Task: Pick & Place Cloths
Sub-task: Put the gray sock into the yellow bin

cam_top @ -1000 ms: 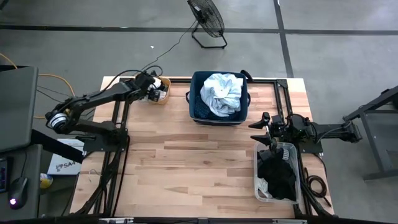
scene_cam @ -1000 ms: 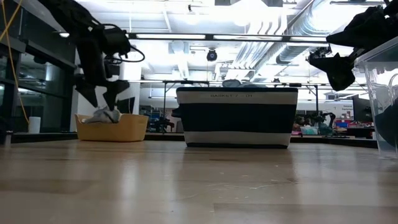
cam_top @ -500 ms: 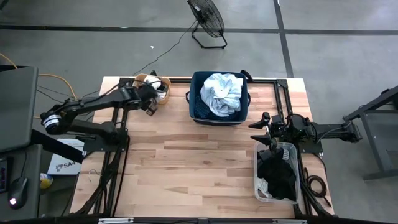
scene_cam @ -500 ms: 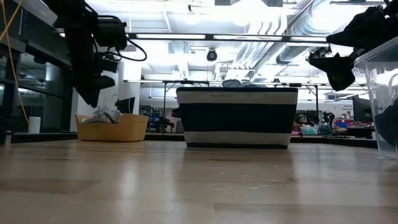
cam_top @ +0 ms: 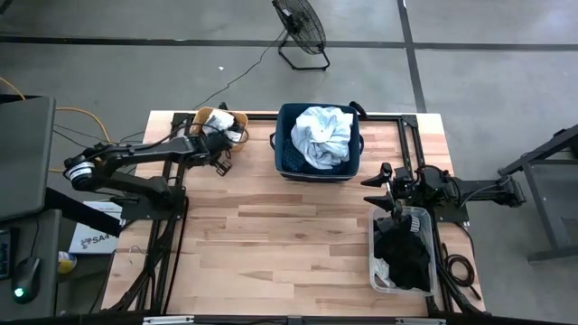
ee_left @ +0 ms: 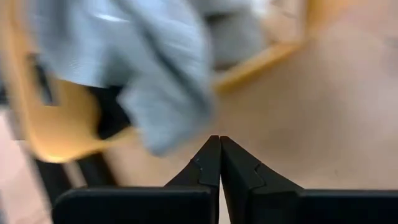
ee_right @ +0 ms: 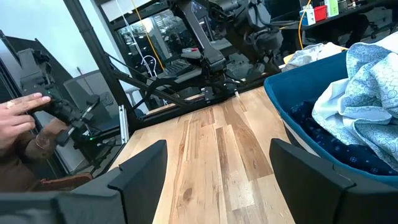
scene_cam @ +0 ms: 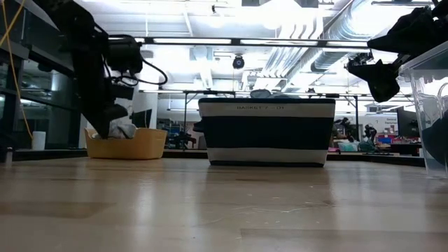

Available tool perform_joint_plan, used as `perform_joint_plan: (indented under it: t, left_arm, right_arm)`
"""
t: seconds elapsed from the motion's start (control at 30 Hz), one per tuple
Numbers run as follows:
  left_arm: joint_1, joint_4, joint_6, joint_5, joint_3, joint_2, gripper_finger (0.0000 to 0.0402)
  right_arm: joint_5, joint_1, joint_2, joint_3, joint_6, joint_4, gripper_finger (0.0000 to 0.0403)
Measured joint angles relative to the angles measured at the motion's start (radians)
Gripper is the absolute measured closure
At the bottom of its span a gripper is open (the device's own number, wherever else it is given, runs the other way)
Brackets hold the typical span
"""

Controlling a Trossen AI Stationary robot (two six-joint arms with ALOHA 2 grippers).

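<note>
A: Where does the top camera sit?

B: High up, looking straight down. It sees the whole bench [cam_top: 289, 235], both arms and the floor around them.

A: And the low one?

B: It sits right at bench height and looks flat across the wood into the big room behind. The navy bin [scene_cam: 267, 131] and the orange tub [scene_cam: 126, 144] show from the side here and from above in the top view.

A: What about the arm cameras?

B: The left one is very close to the tub, looking past its own hand [ee_left: 219, 149]. The right one looks across the bench toward the bin and the other arm.
</note>
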Motion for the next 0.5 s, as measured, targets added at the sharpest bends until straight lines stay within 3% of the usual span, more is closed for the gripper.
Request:
perform_joint_plan:
  t: [0.2,0.5]
  left_arm:
    - [0.033,0.044,0.021,-0.137,0.000,0.001,0.0400]
    - [0.089,0.259,0.125,-0.153,0.000,0.008,0.0400]
  right_arm:
    - [0.000,0.000,0.000,0.000,0.000,0.000,0.0127]
    - [0.000,0.000,0.000,0.000,0.000,0.000,0.0127]
